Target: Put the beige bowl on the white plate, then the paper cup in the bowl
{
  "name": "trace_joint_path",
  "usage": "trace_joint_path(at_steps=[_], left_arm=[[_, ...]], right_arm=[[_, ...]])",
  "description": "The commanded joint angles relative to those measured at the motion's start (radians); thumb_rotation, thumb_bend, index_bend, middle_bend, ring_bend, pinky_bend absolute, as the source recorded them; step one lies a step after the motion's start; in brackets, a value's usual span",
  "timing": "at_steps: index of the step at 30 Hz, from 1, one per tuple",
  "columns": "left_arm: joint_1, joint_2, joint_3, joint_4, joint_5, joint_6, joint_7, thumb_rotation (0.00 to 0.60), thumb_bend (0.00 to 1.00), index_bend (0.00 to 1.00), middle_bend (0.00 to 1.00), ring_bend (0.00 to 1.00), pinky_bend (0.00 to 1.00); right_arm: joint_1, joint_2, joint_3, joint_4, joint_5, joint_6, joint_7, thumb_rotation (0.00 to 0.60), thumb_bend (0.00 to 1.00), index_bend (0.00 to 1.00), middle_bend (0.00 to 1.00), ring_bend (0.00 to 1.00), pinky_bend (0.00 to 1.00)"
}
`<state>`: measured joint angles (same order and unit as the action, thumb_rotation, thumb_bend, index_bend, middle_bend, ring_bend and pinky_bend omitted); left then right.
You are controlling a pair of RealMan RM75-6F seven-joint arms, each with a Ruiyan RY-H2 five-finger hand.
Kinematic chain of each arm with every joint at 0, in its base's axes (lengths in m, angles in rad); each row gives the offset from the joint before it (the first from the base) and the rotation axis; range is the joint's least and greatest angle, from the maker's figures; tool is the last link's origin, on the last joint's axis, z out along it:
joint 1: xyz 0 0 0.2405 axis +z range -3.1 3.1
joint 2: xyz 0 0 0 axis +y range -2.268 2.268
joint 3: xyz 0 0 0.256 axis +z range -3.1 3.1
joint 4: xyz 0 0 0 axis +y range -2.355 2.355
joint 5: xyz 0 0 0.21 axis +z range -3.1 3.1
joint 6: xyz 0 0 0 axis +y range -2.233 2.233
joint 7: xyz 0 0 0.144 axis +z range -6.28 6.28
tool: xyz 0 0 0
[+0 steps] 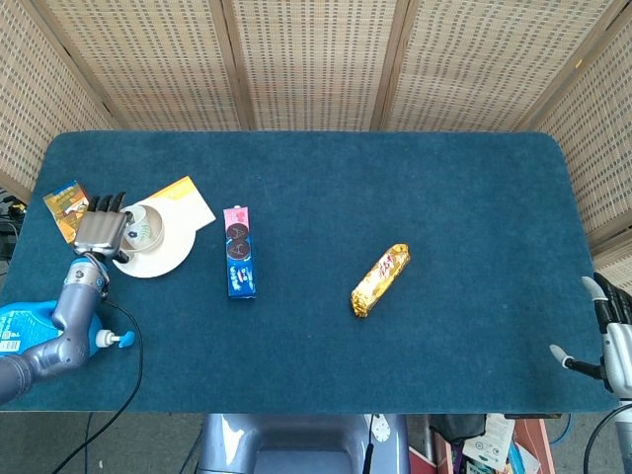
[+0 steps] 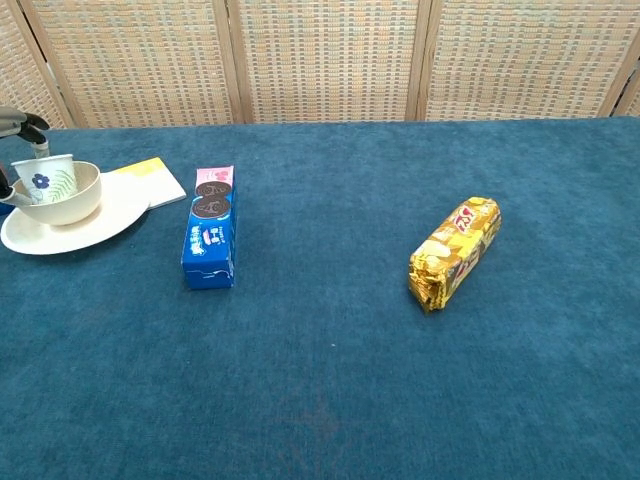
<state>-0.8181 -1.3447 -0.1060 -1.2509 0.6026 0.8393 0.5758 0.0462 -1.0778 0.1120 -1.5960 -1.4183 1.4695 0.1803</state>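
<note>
Paper cup [image 2: 44,177] sitting upright, mouth up, in beige bowl [image 2: 62,199] on white plate [image 2: 100,222].
Left hand [image 1: 99,229] hovering at cup's 9 o'clock, grip unclear; right hand [image 1: 612,341] idling, fingers apart.

I see a beige bowl [image 2: 62,195] on a white plate [image 2: 95,222], a white paper cup [image 2: 46,177] (blue flower, green leaves), and a dark blue desk [image 2: 330,370].

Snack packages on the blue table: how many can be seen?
3: a blue cookie box beside the white plate, a gold wrapped bar near the middle, and a small packet at the far left edge.
</note>
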Motion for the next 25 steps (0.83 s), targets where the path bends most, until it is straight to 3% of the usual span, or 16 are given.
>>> trace_joint_path(at_steps=[1,5,9,17,21,23,25], left_arm=[[0.007,0.008,-0.006,-0.007,0.010,0.007,-0.015,0.600,0.20,0.33,0.00,0.00,0.00],[0.030,0.038,-0.036,-0.055,0.048,0.036,-0.086,0.600,0.20,0.33,0.00,0.00,0.00],[0.084,0.095,-0.072,-0.150,0.153,0.107,-0.216,0.600,0.20,0.33,0.00,0.00,0.00],[0.186,0.163,-0.083,-0.283,0.333,0.259,-0.368,0.600,0.20,0.32,0.00,0.00,0.00],[0.271,0.177,-0.059,-0.367,0.473,0.410,-0.437,0.600,0.20,0.26,0.00,0.00,0.00],[0.323,0.167,-0.028,-0.398,0.561,0.503,-0.451,0.600,0.20,0.21,0.00,0.00,0.00],[0.378,0.135,0.024,-0.388,0.667,0.621,-0.388,0.600,0.19,0.14,0.00,0.00,0.00]], right_arm=[[0.000,0.000,0.000,-0.001,-0.001,0.001,-0.001,0.600,0.14,0.00,0.00,0.00,0.00],[0.000,0.000,-0.001,-0.003,-0.003,0.002,-0.002,0.600,0.14,0.00,0.00,0.00,0.00],[0.002,-0.001,-0.003,-0.005,-0.008,0.000,-0.006,0.600,0.14,0.00,0.00,0.00,0.00],[0.000,0.000,-0.004,-0.008,-0.013,0.007,-0.009,0.600,0.14,0.00,0.00,0.00,0.00],[0.005,-0.004,-0.004,-0.008,-0.014,0.001,-0.022,0.600,0.14,0.00,0.00,0.00,0.00],[0.008,-0.008,-0.006,-0.012,-0.017,-0.002,-0.037,0.600,0.14,0.00,0.00,0.00,0.00],[0.012,-0.015,-0.010,-0.016,-0.022,-0.005,-0.067,0.600,0.14,0.00,0.00,0.00,0.00]])
